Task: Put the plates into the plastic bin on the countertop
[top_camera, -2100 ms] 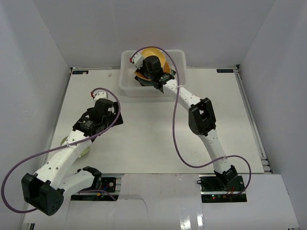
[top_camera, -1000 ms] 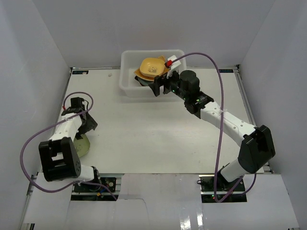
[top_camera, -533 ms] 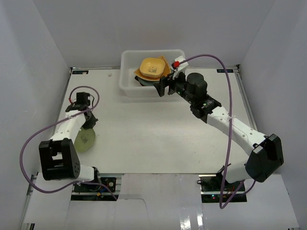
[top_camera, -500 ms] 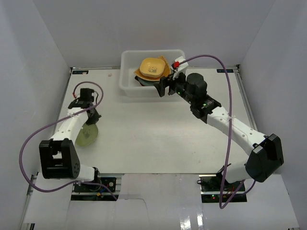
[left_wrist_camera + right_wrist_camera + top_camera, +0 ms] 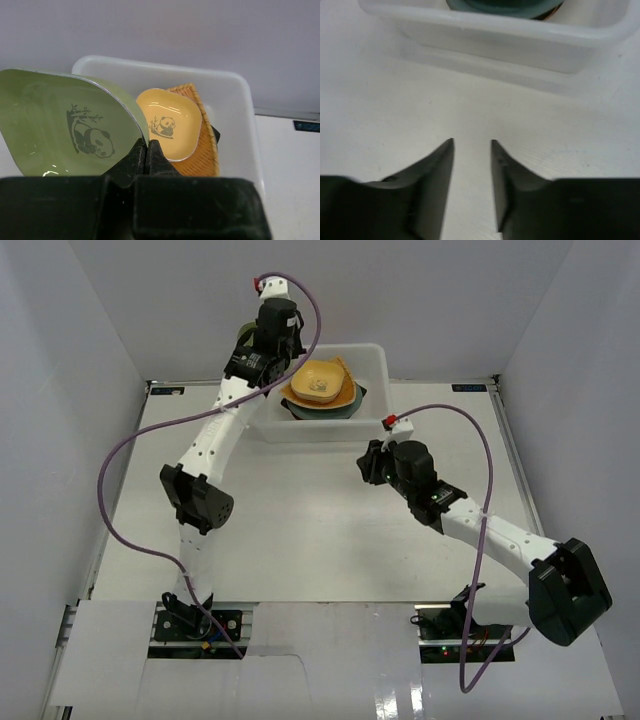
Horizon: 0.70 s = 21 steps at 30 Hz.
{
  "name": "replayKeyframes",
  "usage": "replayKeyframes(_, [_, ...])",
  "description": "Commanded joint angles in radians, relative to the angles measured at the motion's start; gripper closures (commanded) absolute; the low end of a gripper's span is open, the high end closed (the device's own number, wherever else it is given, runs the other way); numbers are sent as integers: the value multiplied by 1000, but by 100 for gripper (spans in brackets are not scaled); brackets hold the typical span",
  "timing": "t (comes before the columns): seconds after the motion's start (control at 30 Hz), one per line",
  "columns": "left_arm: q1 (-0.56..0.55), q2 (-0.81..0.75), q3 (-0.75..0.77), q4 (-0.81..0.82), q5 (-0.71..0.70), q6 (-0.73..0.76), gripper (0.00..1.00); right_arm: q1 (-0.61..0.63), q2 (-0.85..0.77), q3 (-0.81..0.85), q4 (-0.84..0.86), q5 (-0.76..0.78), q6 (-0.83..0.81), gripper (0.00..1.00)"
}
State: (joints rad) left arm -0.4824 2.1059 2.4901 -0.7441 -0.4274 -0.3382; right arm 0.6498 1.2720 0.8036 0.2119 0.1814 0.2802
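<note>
A green plate [image 5: 65, 125] with a panda print hangs tilted over the left end of the plastic bin [image 5: 240, 100], pinched at its edge by my shut left gripper [image 5: 146, 147]. From above, the left gripper [image 5: 258, 340] and the green plate [image 5: 243, 335] are at the bin's [image 5: 372, 358] far left corner. Inside the bin a yellow panda plate [image 5: 320, 382] lies on an orange woven fan plate [image 5: 200, 150], with a teal plate [image 5: 505, 6] beneath. My right gripper [image 5: 366, 462] is low over the countertop [image 5: 300, 530], just in front of the bin [image 5: 495, 42]. Its jaws [image 5: 472, 145] stand partly open with nothing between them.
White walls close in the countertop on three sides. The left arm stretches diagonally from its base up to the bin, its purple cable looping over the table's left half. The right arm's elbow rests at the near right.
My left arm has swung from the table's left side up to the bin, carrying the green plate. My right gripper has drawn back from the bin towards the table's middle, and its jaws have widened.
</note>
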Motion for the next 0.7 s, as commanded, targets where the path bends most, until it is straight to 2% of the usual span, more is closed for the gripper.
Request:
replayKeyframes(0.0, [-1,81,-14,134,25,87,100,10,-92,-82,46,17,112,68])
replayKeyframes(0.03, [-1,91,-39,231,50,85,100,11,-126,-102,38,13,113,78])
replayKeyframes(0.1, [-5,123,-33,314,97,94,100,19,-157,-151,29,3,119,79])
replayKeyframes(0.2, [-16,222,64,412,153,125,100,33,-204,-188,7,-22,119,79])
replayKeyframes(0.3, [-33,262,49,524,183,163,100,50,-221,-210,3,-42,119,79])
replayKeyframes(0.67, [-42,379,41,512,242,183,100,85,-181,-221,12,-48,113,77])
